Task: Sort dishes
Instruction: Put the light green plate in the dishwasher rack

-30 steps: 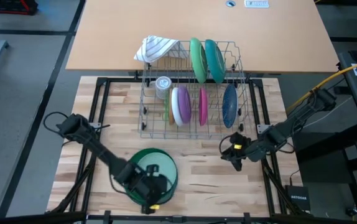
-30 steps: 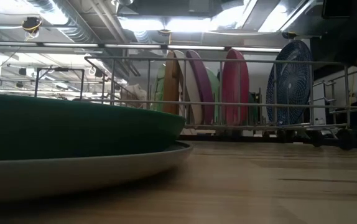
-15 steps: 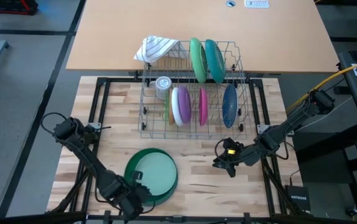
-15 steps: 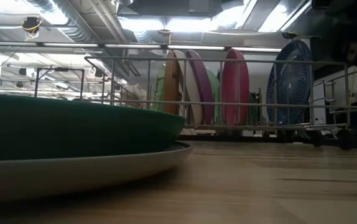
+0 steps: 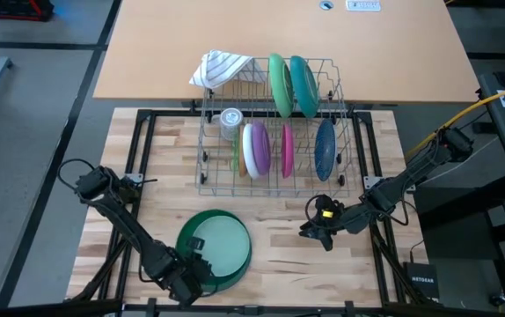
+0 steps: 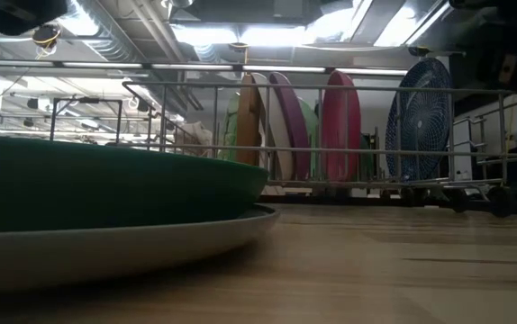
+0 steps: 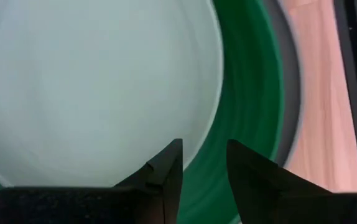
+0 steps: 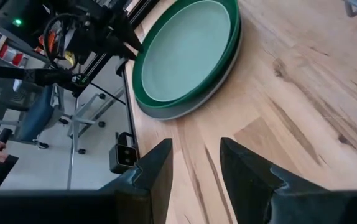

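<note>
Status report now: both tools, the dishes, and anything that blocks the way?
Left tool open, empty, at green bowl stack's near edge. Right tool open, empty, over bare wood before the rack. Other plates stand racked. Nothing in the way.

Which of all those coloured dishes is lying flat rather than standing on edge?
The dark green bowl on the table's near side, stacked on a pale plate. A pale mint plate lies flat inside the bowl; every other dish stands on edge in the wire rack.

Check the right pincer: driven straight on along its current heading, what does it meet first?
Probably bare tabletop: the right pincer, open and empty, points down across wood toward the stacked green bowl. The bowl comes next if it skims; depth is unclear.
</note>
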Motion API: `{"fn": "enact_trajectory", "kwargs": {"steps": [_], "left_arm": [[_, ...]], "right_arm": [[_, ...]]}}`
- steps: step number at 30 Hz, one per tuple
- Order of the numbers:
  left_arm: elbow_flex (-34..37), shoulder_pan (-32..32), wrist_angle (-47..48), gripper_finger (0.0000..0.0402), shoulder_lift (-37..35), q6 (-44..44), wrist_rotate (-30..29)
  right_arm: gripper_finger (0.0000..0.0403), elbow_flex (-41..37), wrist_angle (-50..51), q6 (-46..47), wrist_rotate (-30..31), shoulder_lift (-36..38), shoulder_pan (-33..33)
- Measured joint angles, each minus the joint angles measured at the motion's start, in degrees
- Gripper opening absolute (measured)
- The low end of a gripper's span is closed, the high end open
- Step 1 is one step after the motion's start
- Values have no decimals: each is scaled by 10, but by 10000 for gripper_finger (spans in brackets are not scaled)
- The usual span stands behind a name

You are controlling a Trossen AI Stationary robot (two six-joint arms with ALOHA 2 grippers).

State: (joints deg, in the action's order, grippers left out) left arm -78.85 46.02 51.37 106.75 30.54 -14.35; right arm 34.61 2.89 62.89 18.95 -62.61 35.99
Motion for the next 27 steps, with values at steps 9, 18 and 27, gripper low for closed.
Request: {"fn": "enact_trajectory", "kwargs": {"steps": [9, 18, 27], "left_arm": [[35, -1, -16, 114, 0, -29, -4], [70, -22, -76, 114, 6, -81, -6], [72, -35, -91, 43, 6, -81, -9]], "right_arm": [[136, 0, 1, 0, 2, 0, 0], [136, 0, 1, 0, 11, 0, 0], [136, 0, 2, 5, 11, 0, 0]]}}
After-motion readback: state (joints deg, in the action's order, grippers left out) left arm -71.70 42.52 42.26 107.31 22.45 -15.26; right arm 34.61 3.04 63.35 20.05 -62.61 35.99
